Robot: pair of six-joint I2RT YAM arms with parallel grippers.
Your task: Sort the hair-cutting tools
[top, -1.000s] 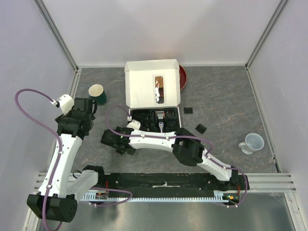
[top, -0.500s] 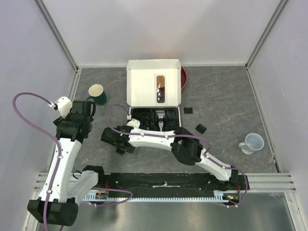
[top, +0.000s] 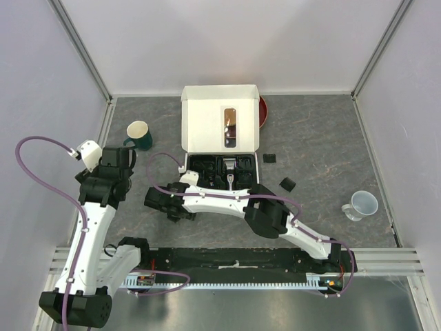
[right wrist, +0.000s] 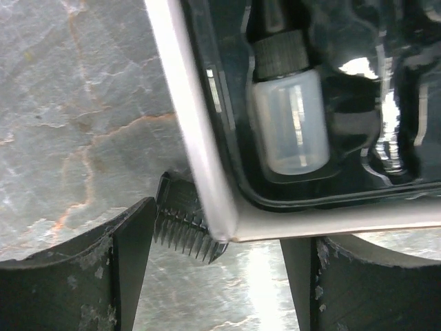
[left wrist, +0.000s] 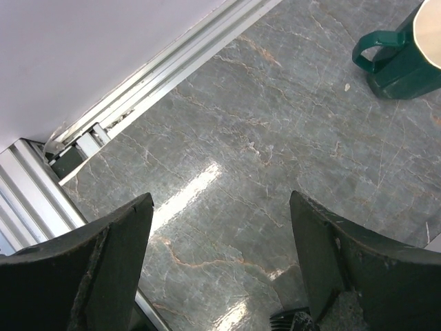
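**benchrat:** Where are you at with the clipper sort? What's each end effector doing?

**me:** I'm watching the feeds remotely. The right end effector (right wrist: 217,227) is hanging low over the desk (right wrist: 76,103) with its fingers spread wide, and it's not gripping anything. Between the fingers I'm seeing the near left corner of the black tray (right wrist: 200,152). A toothed black comb guard (right wrist: 180,231) is poking out from under that corner, lying just beside one finger. A small clear bottle (right wrist: 289,117) with a black cap is lying in the tray compartment next to that corner.

**benchrat:** And the rest of the kit?

**me:** On the top camera the clipper (top: 229,176) is lying in the middle of the tray, and the white lid (top: 220,124) is standing open on the far side of it. Two more pieces are lying loose on the desk to the right of the tray. A flat guard (top: 270,158) is sitting close to the tray, and a second guard (top: 287,184) is a bit nearer and further right. The clear cup (top: 363,205) is sitting well off to the right.

The left end effector (left wrist: 220,200) is also standing open and holding nothing. It's hovering over the desk on the left side, with the green mug (left wrist: 400,62) near it on the far side.
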